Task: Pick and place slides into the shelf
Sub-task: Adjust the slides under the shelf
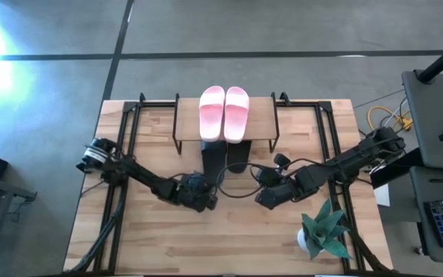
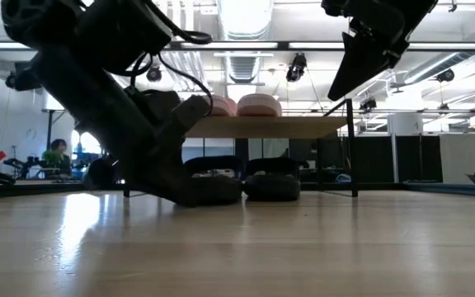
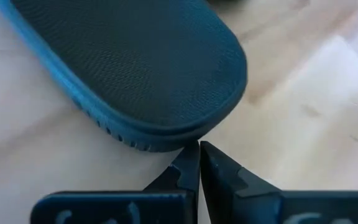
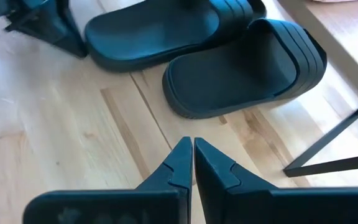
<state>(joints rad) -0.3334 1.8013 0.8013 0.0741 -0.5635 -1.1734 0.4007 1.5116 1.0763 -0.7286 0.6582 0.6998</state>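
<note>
wood table in a big hall w/ grey floor, shelf at far middle holding slides.

light wood table (image 1: 160, 238), ceiling lamps and a seated person (image 2: 56, 153) far behind. shelf (image 1: 264, 123) has pink pair (image 1: 224, 111) on top, black pair (image 1: 225, 156) under it, heels sticking out to near side. left gripper (image 3: 199, 152) pinched closed, tips at heel of left black slide (image 3: 148, 68). right gripper (image 4: 192, 149) also closed, holding nothing, raised near right black slide (image 4: 253, 68). small plant (image 1: 323, 231) at near right.

No legible text, label or number anywhere, perhaps only for lack of sharpness.
</note>
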